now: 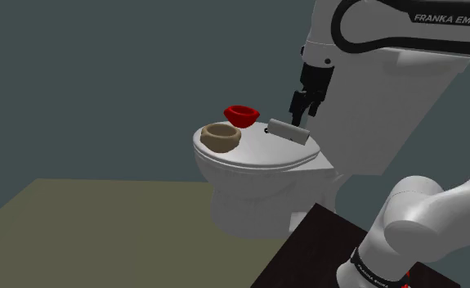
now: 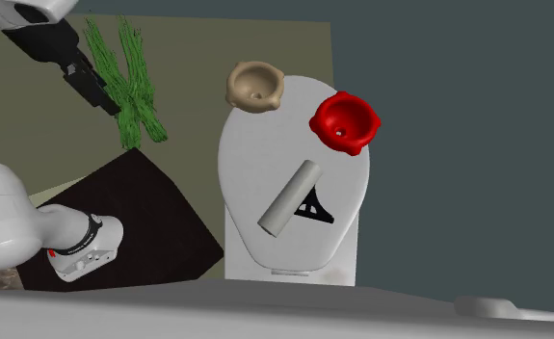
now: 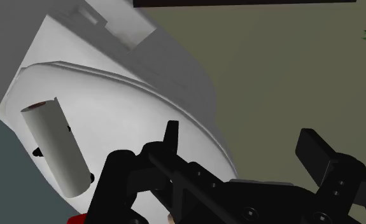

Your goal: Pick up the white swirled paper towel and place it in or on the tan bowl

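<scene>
The paper towel [image 1: 288, 131] is a pale grey-white roll lying on its side on the closed toilet lid [image 1: 257, 154]. The second exterior view shows the roll [image 2: 289, 197] slanting across the lid, and in the wrist view the roll [image 3: 57, 146] lies off to one side of the fingers. The tan bowl [image 1: 221, 136] stands at the lid's front edge, also seen as the tan bowl [image 2: 254, 86]. My black gripper [image 1: 303, 109] hangs open off to the side of the roll, apart from it. Nothing is between the fingers of the gripper [image 3: 242, 140].
A red bowl [image 1: 242, 114] sits on the lid beside the tan one, also seen as the red bowl [image 2: 344, 122]. A green plant [image 2: 130, 82] stands on the olive floor. The dark stand top [image 1: 306, 254] lies close to the toilet's side.
</scene>
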`<act>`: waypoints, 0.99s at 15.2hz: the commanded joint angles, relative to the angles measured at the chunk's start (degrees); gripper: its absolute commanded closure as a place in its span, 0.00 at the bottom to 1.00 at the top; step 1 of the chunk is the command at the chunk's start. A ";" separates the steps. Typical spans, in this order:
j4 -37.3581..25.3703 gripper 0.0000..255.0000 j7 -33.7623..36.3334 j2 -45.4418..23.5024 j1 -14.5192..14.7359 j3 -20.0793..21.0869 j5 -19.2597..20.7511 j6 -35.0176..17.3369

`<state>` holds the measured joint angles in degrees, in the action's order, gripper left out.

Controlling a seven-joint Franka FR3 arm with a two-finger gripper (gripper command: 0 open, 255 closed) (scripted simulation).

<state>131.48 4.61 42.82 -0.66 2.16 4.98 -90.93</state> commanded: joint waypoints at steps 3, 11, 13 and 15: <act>0.28 0.00 -2.64 -1.62 -0.66 -2.59 0.97 -2.08; -1.64 0.00 -13.24 -11.17 -2.80 -12.63 3.14 -10.21; -2.88 0.00 -15.98 -14.24 -3.11 -15.07 3.09 -12.08; -4.42 0.00 -18.80 -17.57 -3.35 -17.46 2.72 -13.83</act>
<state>128.39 -12.92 27.39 -4.07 -14.28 8.05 -103.95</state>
